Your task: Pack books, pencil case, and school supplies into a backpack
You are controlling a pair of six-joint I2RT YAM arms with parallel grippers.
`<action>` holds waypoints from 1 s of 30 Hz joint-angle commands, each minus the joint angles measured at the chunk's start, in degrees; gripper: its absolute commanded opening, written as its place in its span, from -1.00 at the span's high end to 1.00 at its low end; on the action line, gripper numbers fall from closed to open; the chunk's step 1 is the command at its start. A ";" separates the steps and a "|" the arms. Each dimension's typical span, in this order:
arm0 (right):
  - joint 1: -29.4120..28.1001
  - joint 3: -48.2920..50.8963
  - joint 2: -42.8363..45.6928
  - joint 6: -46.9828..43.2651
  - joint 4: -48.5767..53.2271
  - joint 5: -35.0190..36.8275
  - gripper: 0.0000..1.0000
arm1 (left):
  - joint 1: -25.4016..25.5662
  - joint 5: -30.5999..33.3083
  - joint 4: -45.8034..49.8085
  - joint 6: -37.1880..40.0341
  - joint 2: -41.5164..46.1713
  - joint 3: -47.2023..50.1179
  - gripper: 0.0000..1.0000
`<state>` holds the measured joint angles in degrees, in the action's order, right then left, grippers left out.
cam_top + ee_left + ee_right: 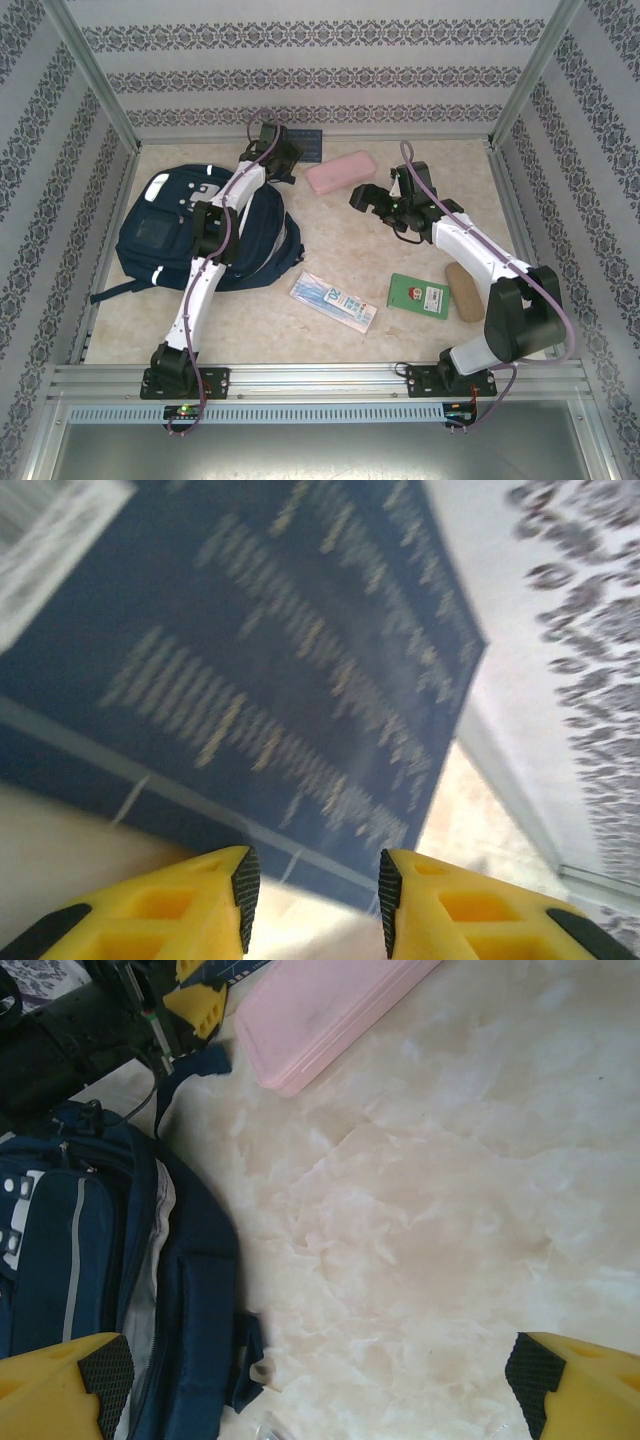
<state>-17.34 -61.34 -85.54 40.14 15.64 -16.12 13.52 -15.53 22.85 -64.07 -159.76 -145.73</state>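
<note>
Backpack (pixel 160 225): at your 9 o'clock, its middle hidden by the left arm (pixel 205 265).
Left gripper (pixel 315 885): fingers apart, empty, over a blurred dark blue book (pixel 280 650) at 12 o'clock.
Pencil case (pixel 340 172): 1 o'clock.
Right gripper (pixel 318 1380): spread wide, empty.
School supplies packet (pixel 333 301): 6 o'clock.

Two white arms (pixel 198 290) with black joints (pixel 520 320), purple cables (pixel 571 325), and yellow gripper fingers (pixel 190 905) tipped with black pads (pixel 246 884).

Marbled table (pixel 345 235): backpack (pixel 165 235) at left; blue book (pixel 307 143) and pink case (pixel 340 171) at far edge; packet (pixel 333 301), green book (pixel 419 297), tan oblong (pixel 463 291) nearer.
</note>
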 commanded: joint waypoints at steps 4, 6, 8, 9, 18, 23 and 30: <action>0.13 -0.18 -1.82 0.60 -1.96 -1.45 -0.96 | 1.41 2.66 21.40 6.44 6.50 10.66 0.21; -0.29 -0.23 -2.01 0.73 -2.39 -1.47 -0.97 | 1.76 2.01 18.77 8.13 10.08 16.48 0.20; -0.83 -0.28 -2.34 0.73 -2.76 -1.49 -0.96 | 1.87 0.05 14.64 9.15 13.06 21.46 0.19; -1.15 -0.27 -2.35 0.73 -2.80 -1.52 -0.96 | 2.01 -1.52 12.05 9.10 14.31 23.56 0.19; -3.00 -0.14 -1.90 0.38 -2.19 -1.44 -0.96 | 6.28 -16.06 -0.04 8.01 9.10 17.28 0.20; -3.00 1.30 -0.27 0.21 -1.71 -0.66 -0.96 | 9.86 -19.83 -0.55 8.08 5.26 9.86 0.21; -2.87 2.67 1.68 0.29 -1.31 0.38 -0.96 | 9.92 -15.18 2.39 12.88 8.10 10.89 0.20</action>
<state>-20.03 -59.42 -85.93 40.34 13.89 -17.10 25.58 -32.56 23.40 -55.05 -153.29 -134.39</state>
